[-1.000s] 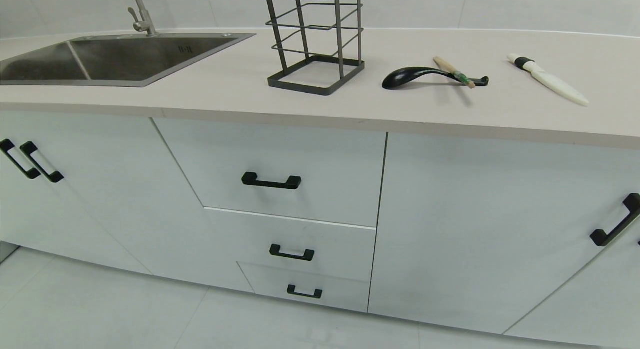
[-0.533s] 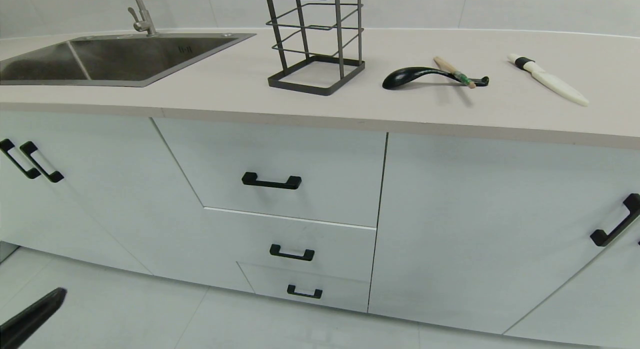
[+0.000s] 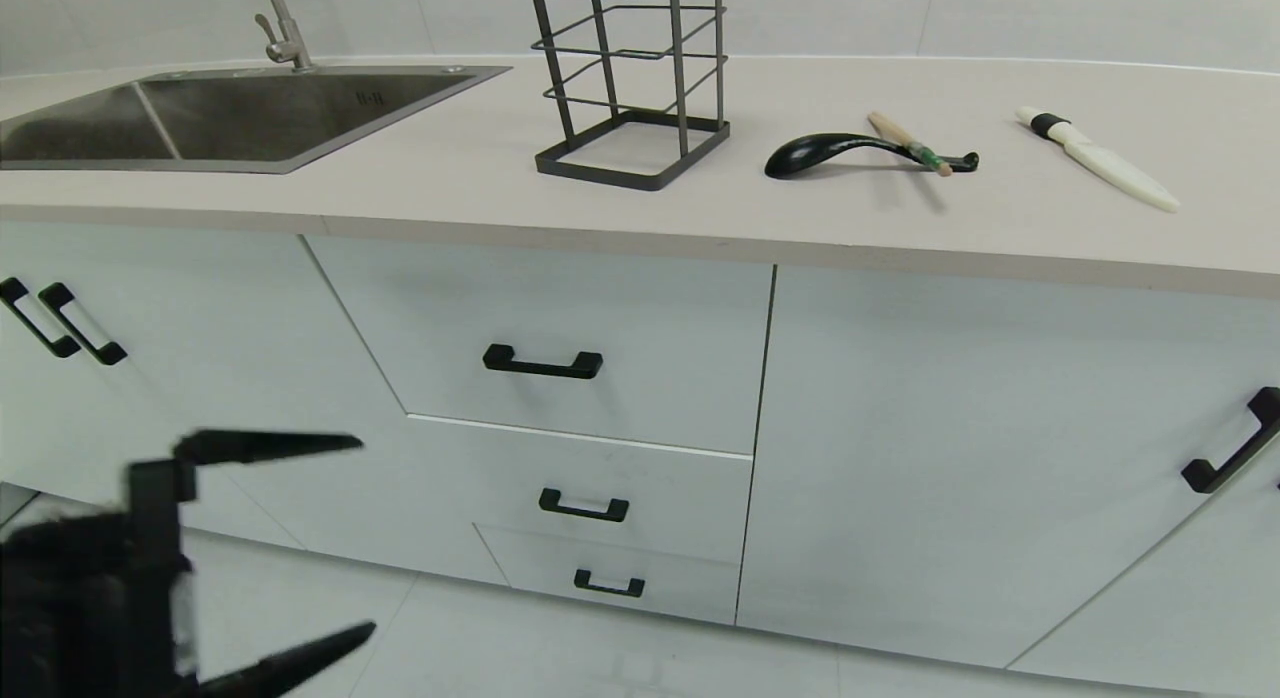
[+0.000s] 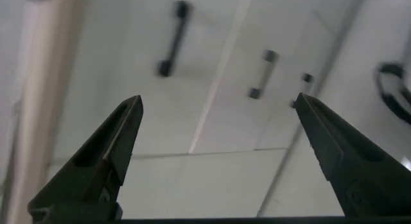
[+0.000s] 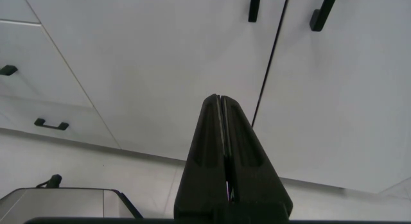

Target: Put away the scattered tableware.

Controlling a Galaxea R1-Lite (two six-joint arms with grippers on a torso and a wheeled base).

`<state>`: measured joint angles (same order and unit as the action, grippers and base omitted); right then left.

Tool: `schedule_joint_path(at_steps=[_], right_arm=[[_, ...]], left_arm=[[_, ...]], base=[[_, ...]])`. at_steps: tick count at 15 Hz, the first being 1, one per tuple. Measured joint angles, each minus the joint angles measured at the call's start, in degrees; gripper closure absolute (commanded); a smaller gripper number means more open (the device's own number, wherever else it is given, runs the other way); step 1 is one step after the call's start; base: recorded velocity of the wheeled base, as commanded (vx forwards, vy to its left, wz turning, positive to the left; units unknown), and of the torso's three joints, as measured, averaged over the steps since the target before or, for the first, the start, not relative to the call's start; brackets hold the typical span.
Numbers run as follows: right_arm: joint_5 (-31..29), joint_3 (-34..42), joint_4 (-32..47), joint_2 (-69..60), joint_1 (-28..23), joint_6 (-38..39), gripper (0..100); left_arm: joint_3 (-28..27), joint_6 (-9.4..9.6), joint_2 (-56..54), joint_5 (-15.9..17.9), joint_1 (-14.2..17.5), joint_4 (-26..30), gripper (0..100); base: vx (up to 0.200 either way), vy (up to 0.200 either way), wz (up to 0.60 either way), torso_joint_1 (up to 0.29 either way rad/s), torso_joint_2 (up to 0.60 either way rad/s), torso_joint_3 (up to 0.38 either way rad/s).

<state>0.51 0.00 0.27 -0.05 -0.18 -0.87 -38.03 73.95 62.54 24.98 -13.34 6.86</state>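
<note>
1. Head view, left pincer (image 3: 367,535): it was absent a second ago, showed as one fingertip at the lower corner half a second ago, and has now come down in front of the cabinet drawers (image 3: 620,318), below the surface (image 3: 450,188).
2. Left wrist view confirms the left pincer (image 4: 218,99) is spread wide and carries nothing.
3. Right pincer (image 5: 220,99): fingers pressed together, empty, facing the cabinet doors.
4. Tableware has not moved. The black spoon (image 3: 800,158), the wooden stick (image 3: 905,140) lying across its handle, and the white knife (image 3: 1100,165) lie on the surface, beside the wire rack (image 3: 597,175).
5. Judgement: the task is at its start. The left arm is deploying, and all three items remain to be collected.
</note>
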Motion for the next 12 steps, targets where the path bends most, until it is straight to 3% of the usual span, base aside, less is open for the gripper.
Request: schedule_joint_path(at_steps=[1,5,7,9,10,12], right_arm=[[0.00,0.00,-0.02,0.00,0.00,0.00,100],[0.00,0.00,0.00,0.00,0.00,0.00,100],[-0.02,0.00,-0.02,0.00,0.00,0.00,100],[0.00,0.00,-0.02,0.00,0.00,0.00,100],[0.00,0.00,0.00,0.00,0.00,0.00,100],[0.00,0.00,-0.02,0.00,0.00,0.00,100]], left_arm=[[-0.02,1.49,2.54,-2.57,-2.18,2.19,0],[2.51,1.93,7.74,-3.55,-4.46,2.66,0],[2.40,5.95,10.84,-3.90,-4.96,0.99,0],[1.84,12.32,15.24,-4.92,-5.23,-0.20,0],[1.63,13.89,17.86,-5.88,-5.29,-0.57,0],[1.40,14.40,22.99,-6.51,-5.86,-0.99,0]], base=[[0.000,0.000,0.00,0.000,0.00,0.000],[0.000,0.000,0.00,0.000,0.00,0.000],[0.000,0.000,0.00,0.000,0.00,0.000],[0.000,0.000,0.00,0.000,0.00,0.000],[0.000,0.000,0.00,0.000,0.00,0.000],[0.000,0.000,0.00,0.000,0.00,0.000]])
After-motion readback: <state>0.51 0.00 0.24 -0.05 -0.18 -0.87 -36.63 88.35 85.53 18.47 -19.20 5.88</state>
